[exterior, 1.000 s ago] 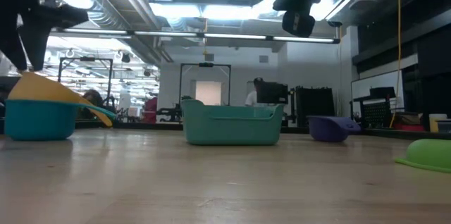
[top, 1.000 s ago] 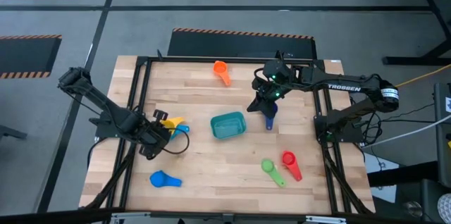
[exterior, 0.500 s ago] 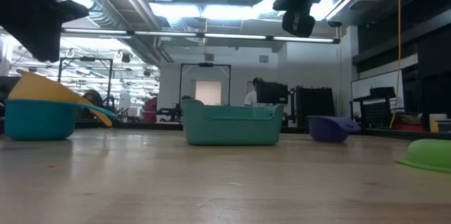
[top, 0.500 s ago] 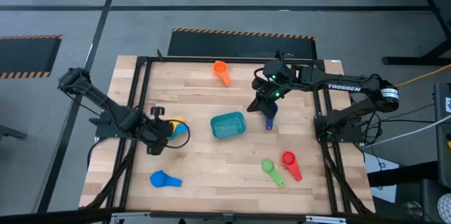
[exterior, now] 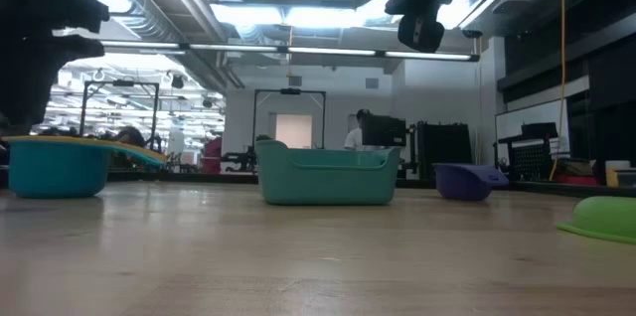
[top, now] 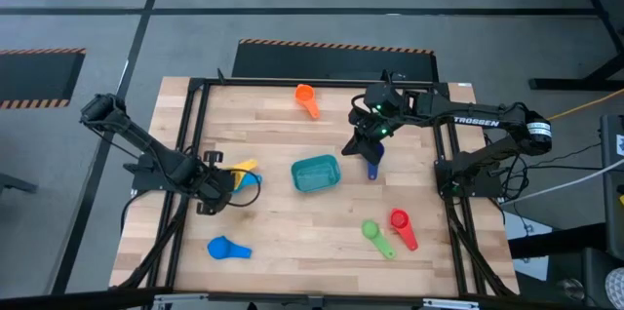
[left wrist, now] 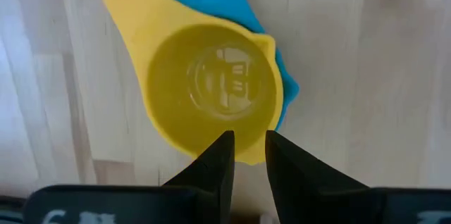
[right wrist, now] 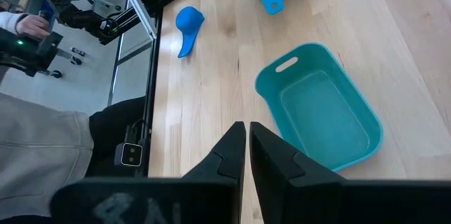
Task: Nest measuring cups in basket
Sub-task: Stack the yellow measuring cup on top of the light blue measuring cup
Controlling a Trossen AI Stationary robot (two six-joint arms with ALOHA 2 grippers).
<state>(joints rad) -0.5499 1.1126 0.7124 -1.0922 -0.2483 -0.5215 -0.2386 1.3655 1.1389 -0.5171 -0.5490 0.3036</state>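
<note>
Grey floor (top: 292, 3) with orange-black hazard strips (top: 336, 48); bright ceiling lights (exterior: 298, 15), distant doorway (exterior: 291, 129), dark racks.

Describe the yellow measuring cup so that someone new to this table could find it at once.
Start at the teal basket in the middle of the table and look toward the left gripper. Just by it, the yellow cup sits nested inside a light blue cup. It is the only yellow scoop, and the only one stacked in another.
</note>
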